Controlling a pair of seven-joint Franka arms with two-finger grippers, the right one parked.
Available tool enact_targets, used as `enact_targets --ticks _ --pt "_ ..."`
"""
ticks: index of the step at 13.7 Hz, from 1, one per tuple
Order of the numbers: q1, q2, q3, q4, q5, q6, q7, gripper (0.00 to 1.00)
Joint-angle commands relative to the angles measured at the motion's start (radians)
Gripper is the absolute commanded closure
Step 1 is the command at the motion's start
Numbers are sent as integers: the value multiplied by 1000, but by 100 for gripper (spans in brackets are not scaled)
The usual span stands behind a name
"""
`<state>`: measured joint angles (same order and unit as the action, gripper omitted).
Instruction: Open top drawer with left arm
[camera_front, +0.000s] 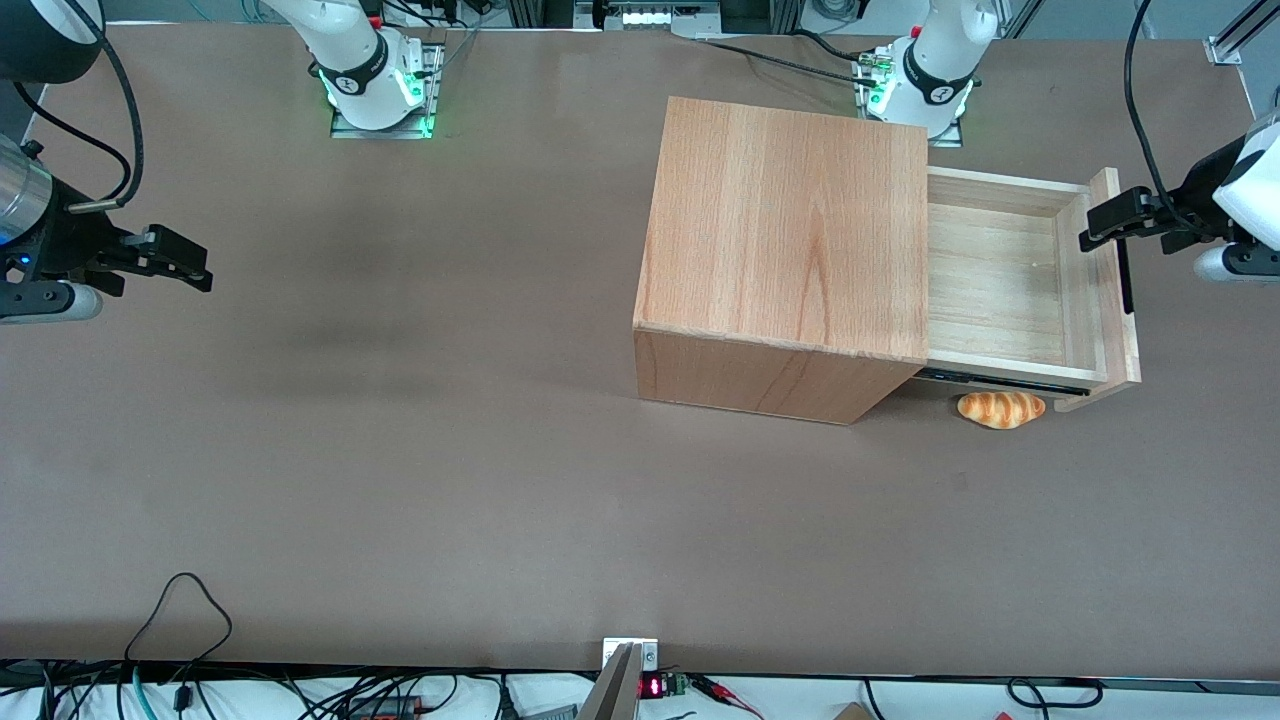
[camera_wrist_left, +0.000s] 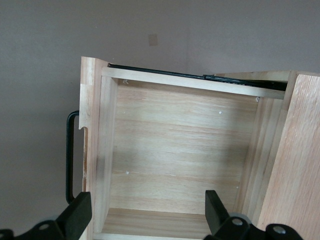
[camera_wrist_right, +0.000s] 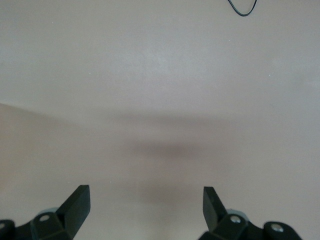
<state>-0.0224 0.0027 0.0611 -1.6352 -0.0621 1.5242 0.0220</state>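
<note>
The brown table (camera_front: 400, 450) carries the wooden cabinet (camera_front: 785, 240) toward my end. The top drawer (camera_front: 1000, 280) stands pulled well out of it, empty, its pale floor bare. It looks light and stiff, riding black side rails, so it should slide easily; the black handle (camera_wrist_left: 70, 155) on the front panel is the place to hold. My gripper (camera_wrist_left: 145, 207) hovers above the front panel, fingers apart, holding nothing. A small bread roll (camera_front: 1001, 409) lies beneath the drawer.
</note>
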Motion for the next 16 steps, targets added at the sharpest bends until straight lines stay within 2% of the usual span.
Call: enact_targets --ticks 1,11,16 --pt "-5 -30 -9 -29 30 -1 -19 0" --pt "-2 -49 -15 -35 31 -26 -13 0" --pt "-2 -79 -17 -103 45 2 -14 0"
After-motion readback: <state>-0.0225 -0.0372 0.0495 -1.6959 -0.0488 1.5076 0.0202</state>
